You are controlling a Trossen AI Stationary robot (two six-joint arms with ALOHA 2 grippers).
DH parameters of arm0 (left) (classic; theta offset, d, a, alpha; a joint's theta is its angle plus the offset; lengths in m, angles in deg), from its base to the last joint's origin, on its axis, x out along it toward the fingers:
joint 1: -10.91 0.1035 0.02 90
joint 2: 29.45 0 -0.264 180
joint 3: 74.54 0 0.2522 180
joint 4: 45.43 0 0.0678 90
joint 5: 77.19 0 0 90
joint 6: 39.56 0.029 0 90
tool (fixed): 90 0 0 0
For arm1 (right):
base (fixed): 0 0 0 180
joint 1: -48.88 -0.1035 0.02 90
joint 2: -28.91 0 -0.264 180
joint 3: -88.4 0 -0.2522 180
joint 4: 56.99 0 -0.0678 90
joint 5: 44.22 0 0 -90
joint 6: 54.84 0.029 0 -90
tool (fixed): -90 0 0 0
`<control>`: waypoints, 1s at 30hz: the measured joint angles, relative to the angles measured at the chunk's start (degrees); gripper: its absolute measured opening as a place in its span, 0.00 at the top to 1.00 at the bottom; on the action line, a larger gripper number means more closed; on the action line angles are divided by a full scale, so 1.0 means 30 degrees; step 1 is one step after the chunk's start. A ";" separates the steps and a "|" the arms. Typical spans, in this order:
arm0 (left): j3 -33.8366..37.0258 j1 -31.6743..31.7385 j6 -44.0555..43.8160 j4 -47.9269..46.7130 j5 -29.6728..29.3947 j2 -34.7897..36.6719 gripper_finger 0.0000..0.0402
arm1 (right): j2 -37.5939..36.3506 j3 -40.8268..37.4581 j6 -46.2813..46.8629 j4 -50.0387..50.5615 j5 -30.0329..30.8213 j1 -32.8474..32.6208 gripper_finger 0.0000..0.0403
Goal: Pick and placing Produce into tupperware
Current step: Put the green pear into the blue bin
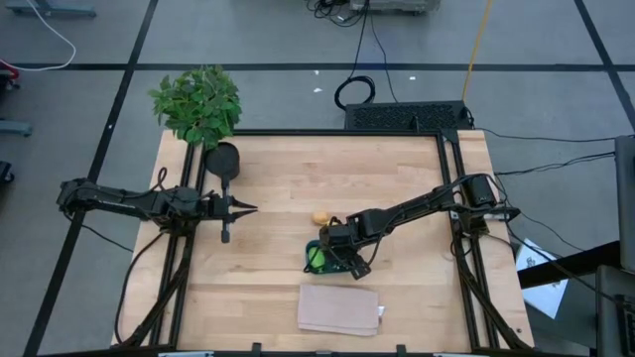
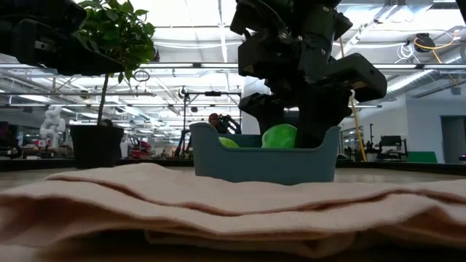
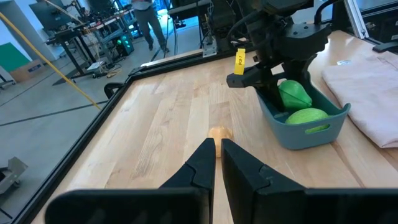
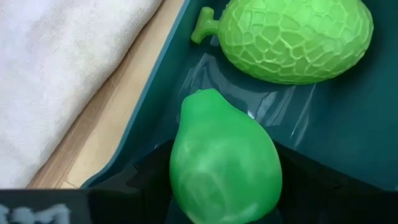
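The teal tupperware stands on the table behind the beige cloth. A bumpy green fruit lies on its floor. My right gripper reaches down into it and is part open around a smooth green pear-shaped fruit, which also shows above the rim in the low view. The orange-tan fruit lies on the bare table just beyond the container. My left gripper is shut and empty at the table's left, level above the wood, pointing toward the orange-tan fruit. My right gripper has the smooth green fruit between its two fingers, which are at its two opposite sides. The fingers come from above, pointing down into the container. The fruit sits inside the container walls; whether its underside rests on the floor I cannot tell.
A folded beige cloth lies near the table's front edge, close beside the container. A leafy potted plant stands at the far left corner. Black frame rails run along the table's left and right sides. Bare wood lies between the two arms.
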 joint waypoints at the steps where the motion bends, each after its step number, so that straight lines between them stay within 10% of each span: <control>1: 0.0000 -0.0005 0.0000 0.0006 0.0001 0.0007 0.92 | 0.0000 0.0000 -0.0007 0.0025 0.0009 0.0000 0.46; 30: 0.0000 0.0001 0.0000 0.0007 0.0007 0.0007 0.92 | 0.0000 0.0000 0.0627 0.0010 0.1073 0.0007 0.34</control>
